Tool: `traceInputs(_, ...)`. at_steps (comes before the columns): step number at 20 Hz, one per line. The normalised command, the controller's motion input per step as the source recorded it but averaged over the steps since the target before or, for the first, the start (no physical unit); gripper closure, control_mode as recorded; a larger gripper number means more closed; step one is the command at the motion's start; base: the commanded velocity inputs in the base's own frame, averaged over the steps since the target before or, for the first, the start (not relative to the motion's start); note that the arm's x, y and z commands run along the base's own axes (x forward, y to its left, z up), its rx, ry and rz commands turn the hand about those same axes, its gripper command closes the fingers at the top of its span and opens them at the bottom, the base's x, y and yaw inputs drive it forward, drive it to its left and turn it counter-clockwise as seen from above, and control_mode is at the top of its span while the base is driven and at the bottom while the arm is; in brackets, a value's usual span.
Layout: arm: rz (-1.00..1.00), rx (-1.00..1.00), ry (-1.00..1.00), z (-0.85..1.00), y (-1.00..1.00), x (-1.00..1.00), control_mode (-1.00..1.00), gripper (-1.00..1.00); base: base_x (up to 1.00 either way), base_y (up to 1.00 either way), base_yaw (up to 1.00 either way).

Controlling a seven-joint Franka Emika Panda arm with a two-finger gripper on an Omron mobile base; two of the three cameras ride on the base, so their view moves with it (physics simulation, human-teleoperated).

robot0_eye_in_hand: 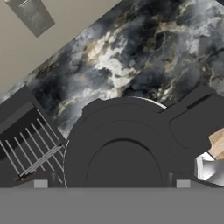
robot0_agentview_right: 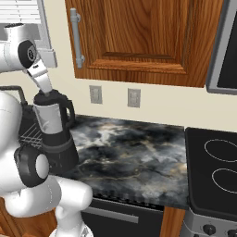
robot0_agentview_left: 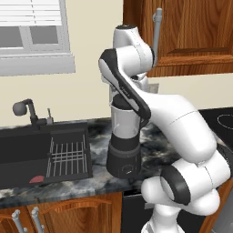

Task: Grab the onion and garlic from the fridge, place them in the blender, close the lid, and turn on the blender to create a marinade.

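1. The blender [robot0_agentview_left: 124,141] stands on the dark marbled surface [robot0_agentview_right: 134,152], just beside the sink [robot0_agentview_left: 27,154], with the wall outlets [robot0_agentview_right: 96,94] behind it.
2. The black lid [robot0_eye_in_hand: 124,153] sits on the jar's rim, so the closing step looks done or nearly done. I cannot see whether the onion and garlic are inside.
3. The end effector [robot0_agentview_right: 45,90] hangs right over the lid, touching it or almost. Its fingers are hidden against the black cap, so I cannot tell whether it is open, closed, or gripping the lid.
4. Risk: if the lid is only resting askew, lifting away could drag it off; a sideways pull could tip the tall, narrow jar.
5. Risk: the knob [robot0_agentview_left: 126,170] sits low on the front of the base, under the bulky forearm. Reaching down for it could knock the jar or shove the blender toward the sink.
6. Risk: turning the knob without a firm hold may just slip.
7. The blender's long axis runs straight up and stands upright. In the right base view its black handle [robot0_agentview_right: 70,111] points toward the stove side.
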Motion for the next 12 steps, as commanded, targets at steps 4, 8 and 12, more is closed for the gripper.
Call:
traceInputs(4,0.00,0.01,-0.14,0.06,0.00,-0.16,-1.00,-1.00,0.00,0.00,0.00)
traceInputs(8,0.00,0.00,-0.17,0.24,0.00,-0.46,-1.00,-1.00,0.00,0.00,0.00)
traceInputs(12,0.00,0.00,-0.13,0.16,0.00,-0.74,-1.00,-1.00,0.00,0.00,0.00)
